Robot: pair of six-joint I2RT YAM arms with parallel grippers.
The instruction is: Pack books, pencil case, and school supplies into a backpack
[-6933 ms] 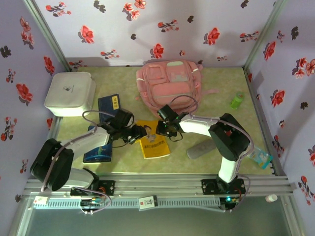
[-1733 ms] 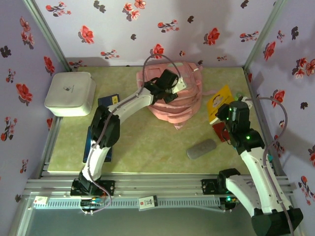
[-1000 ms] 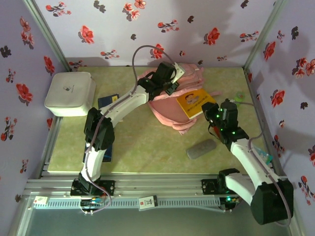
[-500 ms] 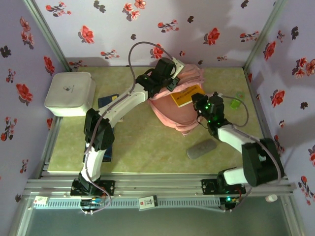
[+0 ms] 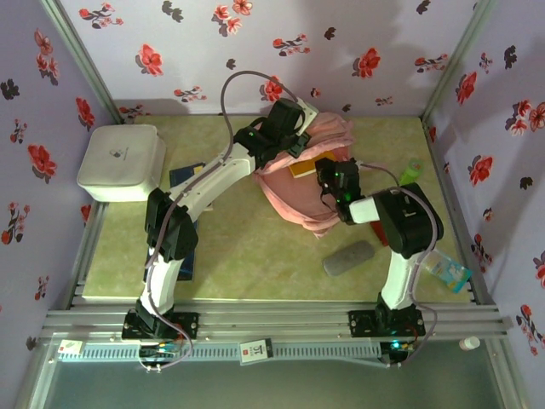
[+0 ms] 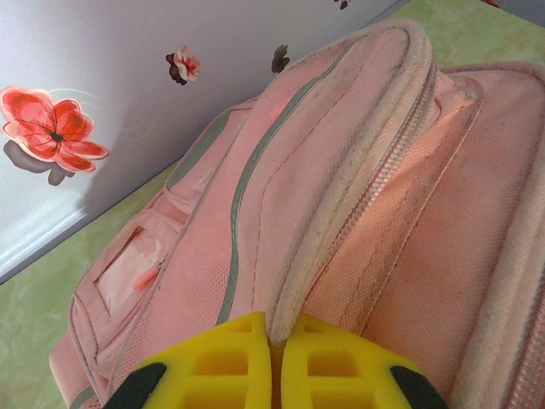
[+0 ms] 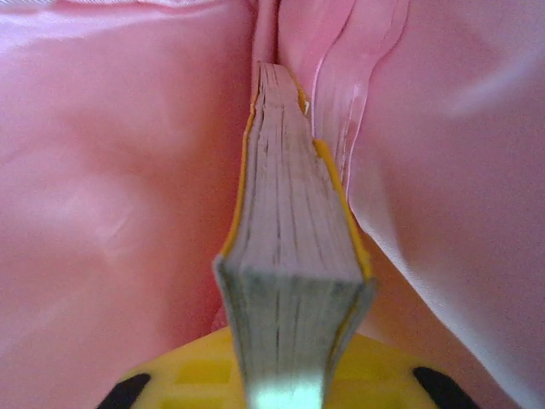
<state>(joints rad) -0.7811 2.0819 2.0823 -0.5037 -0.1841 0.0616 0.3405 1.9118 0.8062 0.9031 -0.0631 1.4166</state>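
Top external view: nearest the camera, an aluminium rail point(image 5: 272, 319) is seen carrying both arm bases. Beyond it a mottled green worktop point(image 5: 247, 256) is laid out. On its right half a grey pencil case point(image 5: 349, 257) lies flat, its long axis tilted from near-left to far-right, well apart from both arms. A clear packet point(image 5: 447, 273) is wedged at the right edge. On the left, a blue book point(image 5: 184, 266) is largely covered by the left arm, and a dark navy book point(image 5: 183, 177) lies farther back beside a white rounded box point(image 5: 122, 162).

Past the middle, the pink backpack point(image 5: 294, 196) is slumped on its side with its mouth turned to the near side. Its upper rim is pinched by the left end effector point(image 5: 289, 135); in the left wrist view the yellow fingers point(image 6: 226, 366) are pressed together on the piped zipper edge. The yellow book point(image 5: 305, 167) is held between the pads of the right end effector point(image 5: 326, 173) and is partly sunk in the opening. In the right wrist view its page edge point(image 7: 289, 256) is seen end-on, long axis running away into the bag, pink lining point(image 7: 111, 170) crowding both sides. A small green object point(image 5: 410, 172) lies near the far right. The worktop is enclosed by lilac walls point(image 5: 341, 34) printed with red and black flowers.
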